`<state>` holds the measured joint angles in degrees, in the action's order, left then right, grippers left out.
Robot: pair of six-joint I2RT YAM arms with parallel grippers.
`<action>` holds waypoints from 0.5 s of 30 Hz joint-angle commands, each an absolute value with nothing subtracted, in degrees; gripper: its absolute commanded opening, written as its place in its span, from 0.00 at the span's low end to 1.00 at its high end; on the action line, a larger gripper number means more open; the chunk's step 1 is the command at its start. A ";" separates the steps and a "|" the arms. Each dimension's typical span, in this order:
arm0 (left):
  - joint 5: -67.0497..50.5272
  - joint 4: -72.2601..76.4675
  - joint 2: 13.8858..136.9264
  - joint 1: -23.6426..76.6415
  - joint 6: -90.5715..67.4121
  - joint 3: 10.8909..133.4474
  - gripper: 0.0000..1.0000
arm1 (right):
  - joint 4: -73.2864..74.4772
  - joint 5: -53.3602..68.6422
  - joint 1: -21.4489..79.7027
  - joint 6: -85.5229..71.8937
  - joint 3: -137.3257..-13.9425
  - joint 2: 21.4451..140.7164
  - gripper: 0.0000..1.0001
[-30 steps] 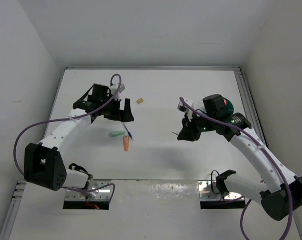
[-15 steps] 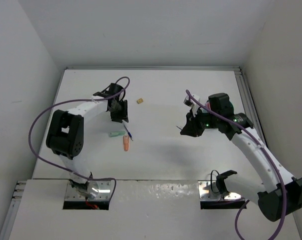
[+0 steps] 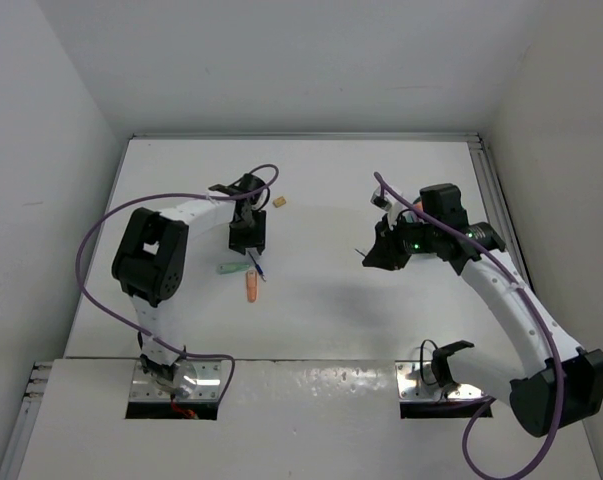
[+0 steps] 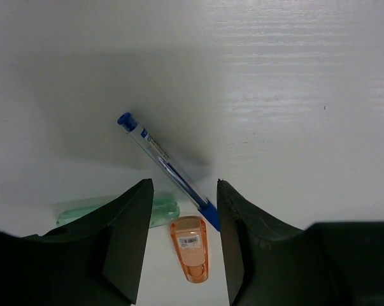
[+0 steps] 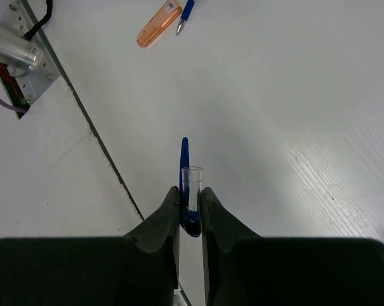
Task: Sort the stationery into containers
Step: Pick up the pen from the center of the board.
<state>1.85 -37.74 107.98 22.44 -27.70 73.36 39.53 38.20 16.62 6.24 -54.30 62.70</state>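
— Where does this happen?

— On a white table boxed in by plain white walls, with the arm bases along the bottom edge of the top view.

— And the stationery?

— It sits left of centre. The dark-blue pen lies slantwise, with the mint-green stub just beside its lower end and the orange stub just below both. A small tan piece sits apart, higher in the frame.

— The left gripper?

— It hangs over that cluster with its jaws parted, grasping nothing (I cannot tell whether a finger touches the pen).

— The right gripper?

— It is right of centre, above the table, clenched on a slim blue-and-clear pen that pokes out past the fingertips.

— The container?

— I cannot make it out in these views, so I cannot tell what is in it.
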 commanded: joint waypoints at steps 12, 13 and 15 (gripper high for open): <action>-4.47 -36.83 115.48 25.04 -28.13 78.39 0.40 | 39.99 40.87 15.38 9.40 -56.34 62.93 0.00; -6.57 -36.48 115.92 25.57 -28.13 78.92 0.35 | 40.25 40.87 15.29 9.58 -56.42 62.84 0.00; -8.43 -35.42 117.59 27.42 -28.04 80.76 0.23 | 40.25 40.87 15.21 9.84 -56.60 62.93 0.00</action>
<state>-2.83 -37.85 114.37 24.29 -27.68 78.78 40.29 39.48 15.53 8.19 -54.35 62.85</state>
